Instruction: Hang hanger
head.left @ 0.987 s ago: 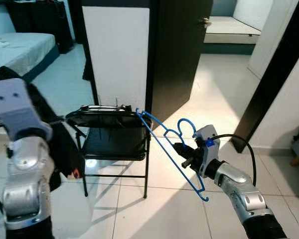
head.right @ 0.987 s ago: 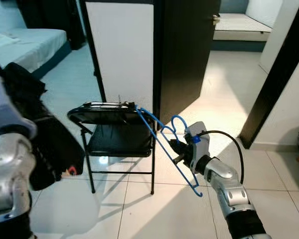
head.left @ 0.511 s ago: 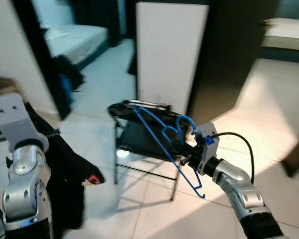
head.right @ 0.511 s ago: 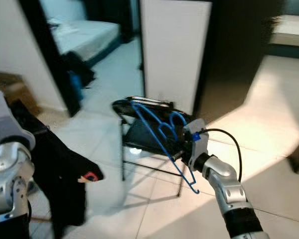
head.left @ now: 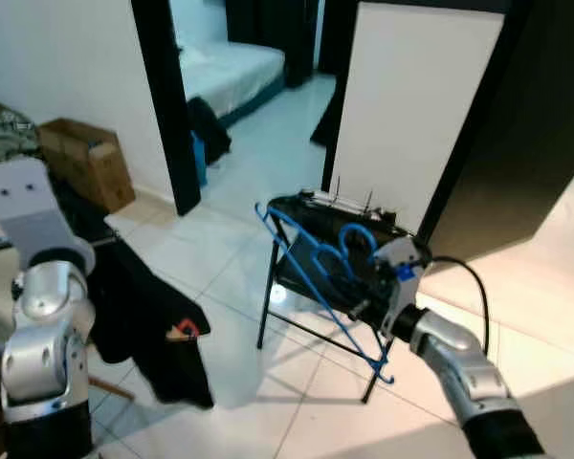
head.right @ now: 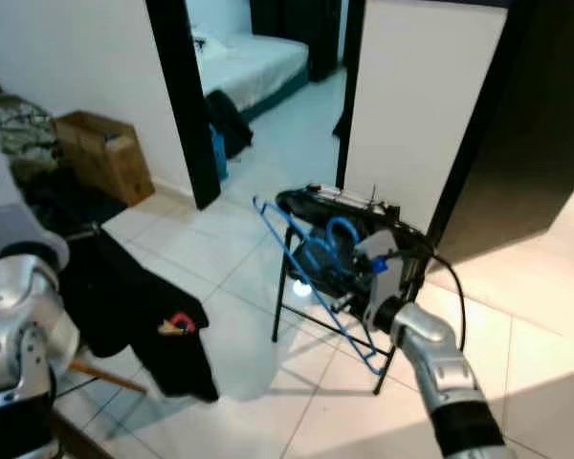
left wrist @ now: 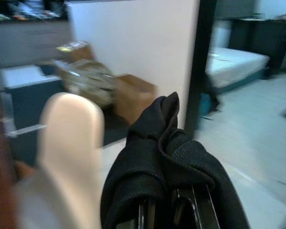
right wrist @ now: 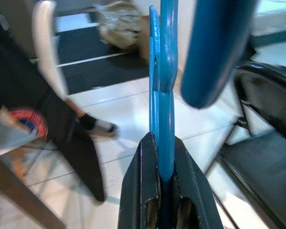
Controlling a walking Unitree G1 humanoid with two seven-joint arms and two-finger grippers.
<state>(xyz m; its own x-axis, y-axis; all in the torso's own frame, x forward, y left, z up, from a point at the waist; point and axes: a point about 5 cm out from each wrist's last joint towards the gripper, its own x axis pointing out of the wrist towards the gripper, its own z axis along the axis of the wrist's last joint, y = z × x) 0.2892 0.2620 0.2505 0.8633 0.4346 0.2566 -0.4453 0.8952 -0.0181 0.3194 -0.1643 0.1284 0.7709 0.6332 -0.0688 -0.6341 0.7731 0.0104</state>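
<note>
A black garment is clamped between the fingers of the left gripper. The blue hanger is pinched by the closed right gripper, held in the air before a black folding chair. Farther back, a cardboard box is set against the wall.

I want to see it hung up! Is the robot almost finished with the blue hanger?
Not yet. Done: the right gripper is shut on the blue hanger, and the left gripper holds a black garment. In hand: the hanger is up in front of the black folding chair. Left: hanging it; no rail shows.
</note>
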